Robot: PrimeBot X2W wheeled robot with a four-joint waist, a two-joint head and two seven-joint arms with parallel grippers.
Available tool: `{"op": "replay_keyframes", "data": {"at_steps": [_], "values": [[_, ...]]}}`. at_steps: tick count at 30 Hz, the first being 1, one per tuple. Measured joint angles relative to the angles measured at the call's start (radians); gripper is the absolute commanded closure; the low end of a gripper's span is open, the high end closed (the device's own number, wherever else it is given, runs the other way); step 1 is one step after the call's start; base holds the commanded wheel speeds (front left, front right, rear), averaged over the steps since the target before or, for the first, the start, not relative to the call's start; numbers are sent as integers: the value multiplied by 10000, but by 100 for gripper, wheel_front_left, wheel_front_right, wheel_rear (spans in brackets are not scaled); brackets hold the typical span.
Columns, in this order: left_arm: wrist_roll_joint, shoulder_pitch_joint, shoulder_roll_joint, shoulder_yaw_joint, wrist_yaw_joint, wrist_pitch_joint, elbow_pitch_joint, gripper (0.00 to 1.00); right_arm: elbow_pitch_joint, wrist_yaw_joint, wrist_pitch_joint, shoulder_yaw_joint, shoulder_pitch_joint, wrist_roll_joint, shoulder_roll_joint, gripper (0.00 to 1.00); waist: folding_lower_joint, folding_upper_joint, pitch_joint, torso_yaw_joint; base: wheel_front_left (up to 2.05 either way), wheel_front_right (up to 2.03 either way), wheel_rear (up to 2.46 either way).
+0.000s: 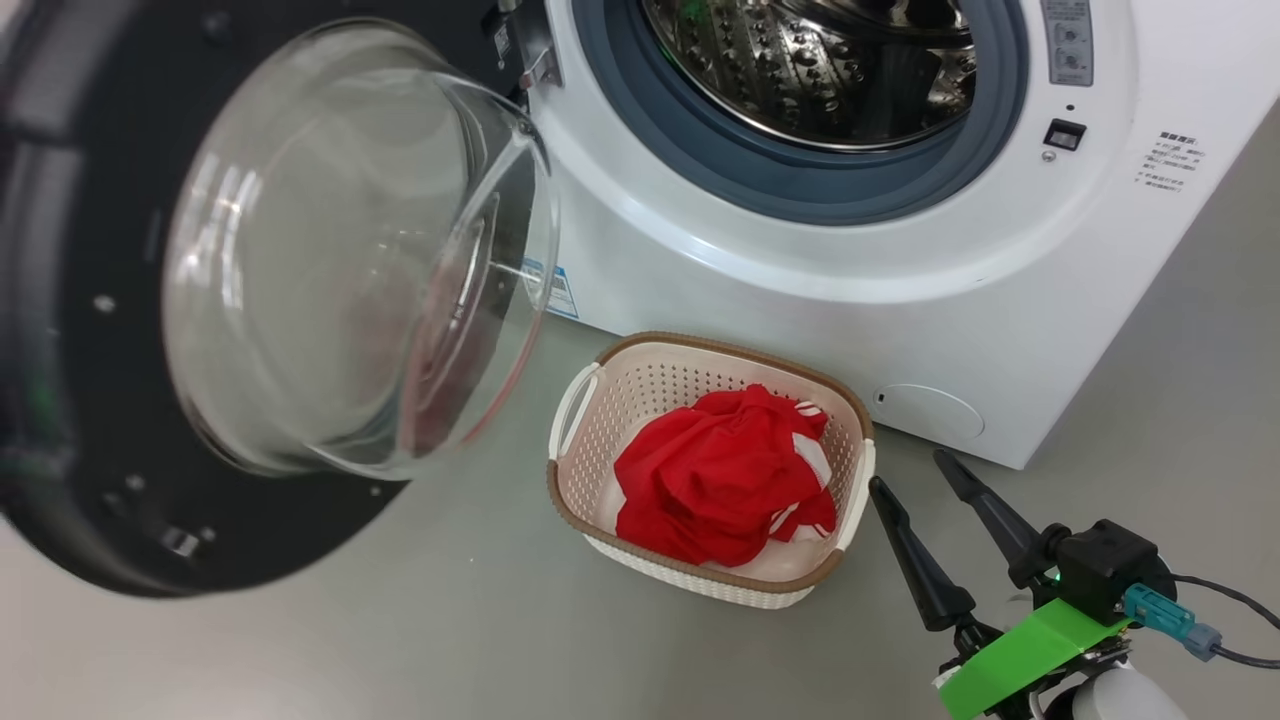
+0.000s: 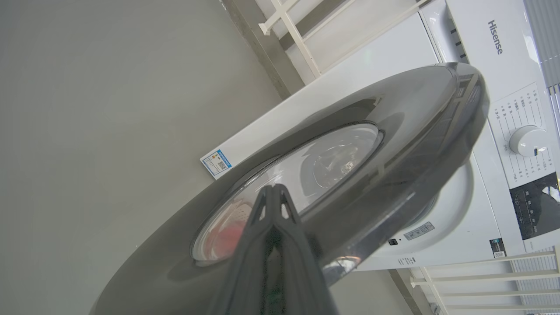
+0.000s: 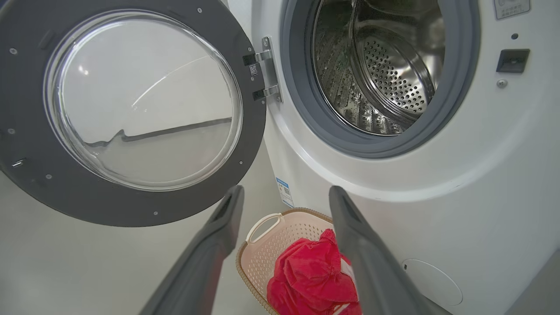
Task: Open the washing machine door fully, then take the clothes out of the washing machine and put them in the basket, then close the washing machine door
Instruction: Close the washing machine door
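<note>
The washing machine door (image 1: 90,480) stands swung wide at the left, its glass bowl bulging toward me. The white washing machine (image 1: 800,300) shows a bare steel drum (image 3: 385,74). On the floor in front sits the basket (image 1: 700,350) holding the red clothes (image 1: 715,475). My right gripper (image 1: 912,475) is open and empty, just right of the basket. In the right wrist view it (image 3: 285,191) hangs above the basket (image 3: 262,258) and clothes (image 3: 306,275). My left gripper (image 2: 273,189) is shut, its tips close against the outer face of the door (image 2: 415,131); whether they touch I cannot tell.
Grey floor (image 1: 400,650) spreads around the basket and under the door. A white rack (image 2: 297,39) stands beside the machine, whose dial (image 2: 525,140) and control panel are in the left wrist view. A cable (image 1: 1235,600) trails from my right wrist.
</note>
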Motion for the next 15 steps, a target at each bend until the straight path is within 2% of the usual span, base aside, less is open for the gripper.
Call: {"op": "replay_keyframes", "data": {"at_steps": [7, 15], "values": [[-788, 913, -128, -142, -123, 1076, -1388, 100, -59, 2, 0, -236, 94, 0, 88, 0, 0, 0, -121, -205, 0, 0, 0], [-1354, 1595, -337, -556, -196, 1710, -3085, 100, -115, 0, 0, -443, 260, -40, 107, 0, 0, 0, -130, -477, 0, 0, 0]]}}
